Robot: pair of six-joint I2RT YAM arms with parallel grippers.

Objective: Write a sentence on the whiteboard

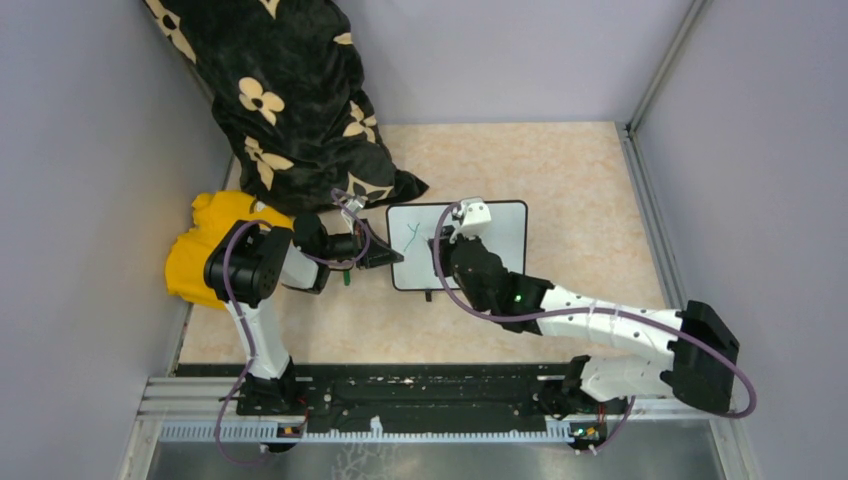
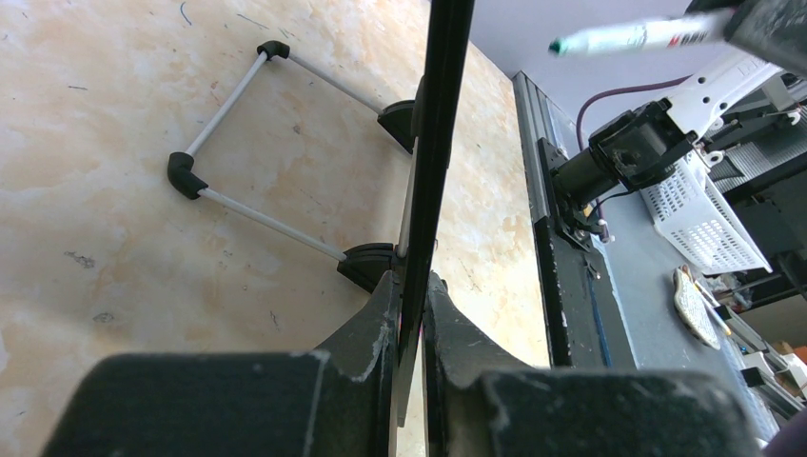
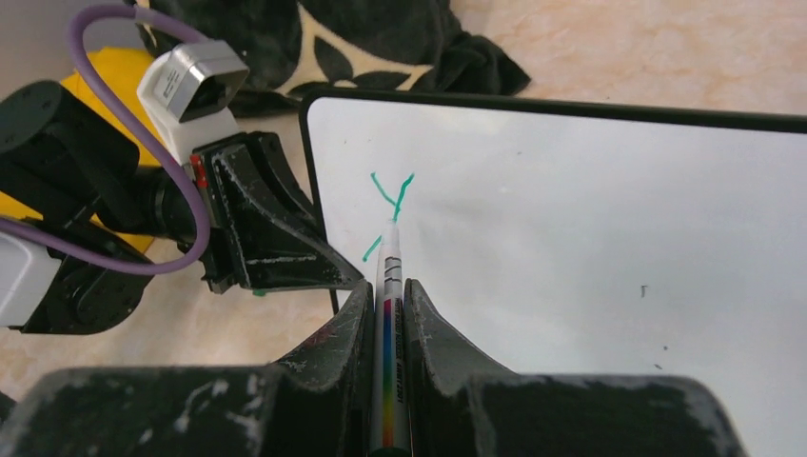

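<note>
Gripped between the fingers of the right claw (image 3: pixel 387 290), closest to the right wrist lens, a white marker (image 3: pixel 391 259) with a rainbow stripe on its barrel points away toward the board; the claw is clamped on it. The marker's green tip is held off the board, in front of the only lettering so far, the start of the sentence (image 3: pixel 392 195): a green "y" shape with a short tail stroke below and to the left. It lies in the upper left part of the whiteboard (image 3: pixel 590 219), near the left edge. The rest of the glossy face is bare but for a few tiny dark specks.

The whiteboard stands near the middle of the desk (image 1: pixel 580 180), its face turned toward the arms and leaning back. Its left edge is pinched by the left claw (image 2: pixel 411 281), whose fingers are closed on the thin black frame from both sides. From the left wrist the board shows edge-on, with a grey wire prop (image 2: pixel 249 205) on black corner pieces lying on the desk behind it.

Just beyond the board's upper left corner lies a black cloth (image 1: pixel 290 100) with cream flowers. A yellow object (image 1: pixel 195 255) sits by the left arm, at the desk's left side.
</note>
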